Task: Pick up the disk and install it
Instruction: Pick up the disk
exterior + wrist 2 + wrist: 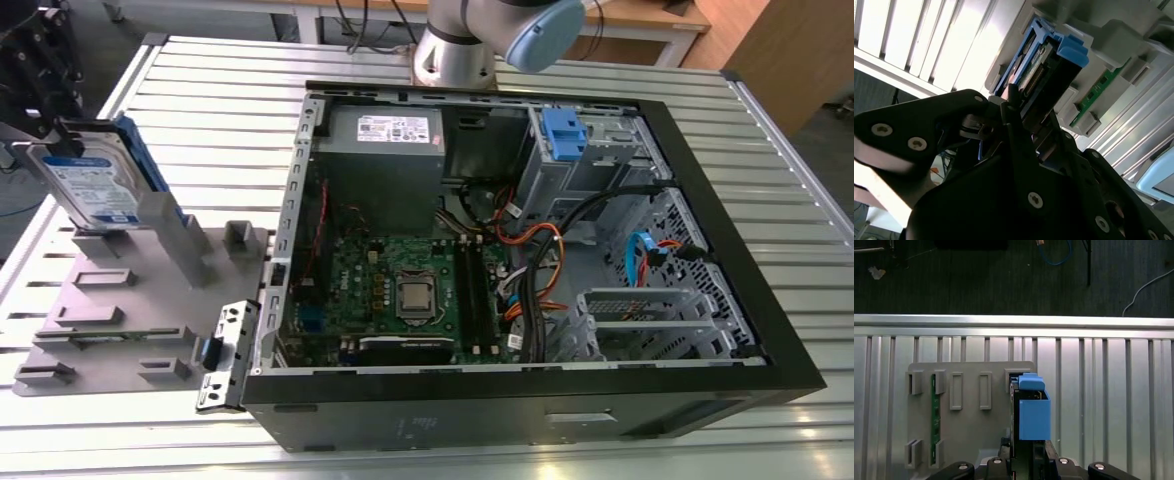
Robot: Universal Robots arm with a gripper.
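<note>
The disk stands on edge in a slot of the grey holder plate at the exterior view's left, its white-and-blue label facing the camera and its blue bracket along one side. My black gripper comes down on its upper end. In both wrist views the fingers flank the disk and press against its faces. The gripper is shut on the disk, whose lower end still sits in the holder.
The open computer case lies in the middle of the slatted metal table, with a grey power supply, a blue latch on a drive cage, a motherboard and loose cables inside. A green memory stick stands in the holder.
</note>
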